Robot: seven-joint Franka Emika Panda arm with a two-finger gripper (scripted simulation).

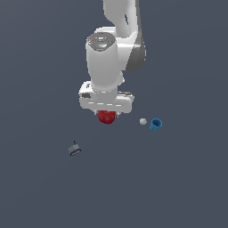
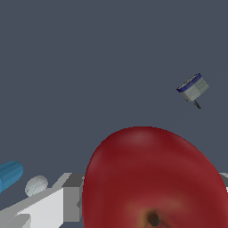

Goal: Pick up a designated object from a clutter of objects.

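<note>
The dark-red apple (image 1: 107, 117) sits between the fingers of my gripper (image 1: 107, 115), right under the white hand. In the wrist view the apple (image 2: 151, 178) fills the near part of the picture, its dimpled top showing, with a grey finger (image 2: 69, 198) pressed against one side and the other finger just showing at the far side. The gripper is shut on the apple. I cannot tell whether the apple rests on the floor or hangs just above it.
A tiny white ball (image 1: 142, 121) and a blue cup (image 1: 156, 124) lie close together to the exterior view's right of the apple. A small grey-and-blue block (image 1: 75, 149) lies apart at the lower left. All three show in the wrist view: ball (image 2: 36, 185), cup (image 2: 10, 174), block (image 2: 193, 87).
</note>
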